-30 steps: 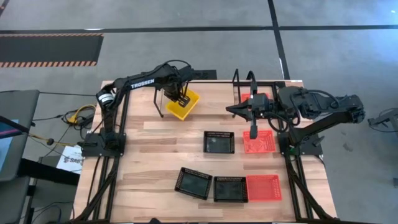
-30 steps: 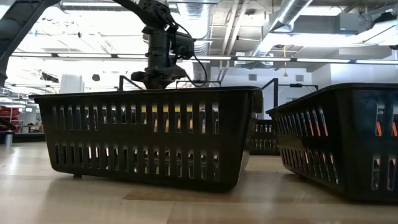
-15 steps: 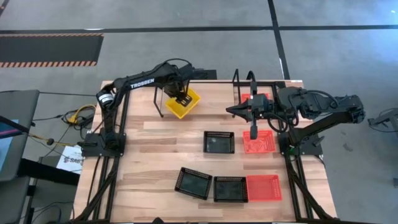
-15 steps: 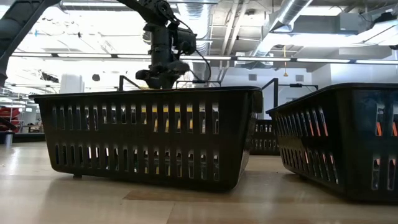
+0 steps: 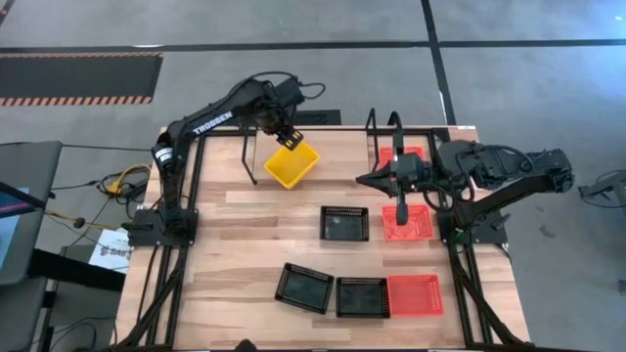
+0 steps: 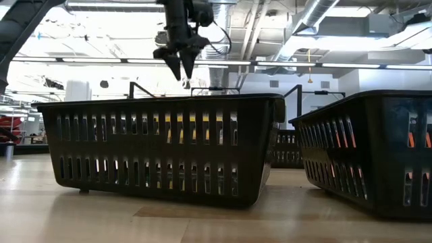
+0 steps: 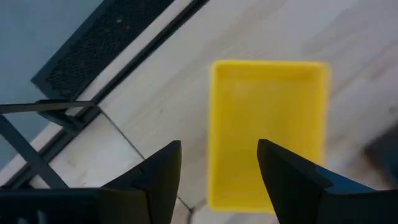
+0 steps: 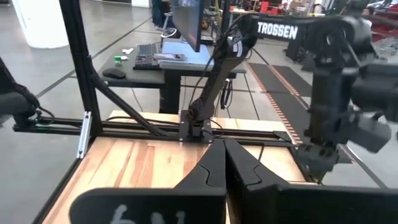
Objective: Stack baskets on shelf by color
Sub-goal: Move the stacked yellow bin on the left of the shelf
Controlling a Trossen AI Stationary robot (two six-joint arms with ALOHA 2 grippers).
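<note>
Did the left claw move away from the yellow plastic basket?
Yes. The left claw let go and rose off the yellow plastic mesh basket, shifting toward the table's far edge.

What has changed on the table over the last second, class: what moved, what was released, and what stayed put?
The left claw opened, let go of the yellow basket and rose clear, drawing back toward the table's far edge. The yellow basket now sits free on the shelf. The right claw stayed shut, and the black baskets and red ones did not move.
</note>
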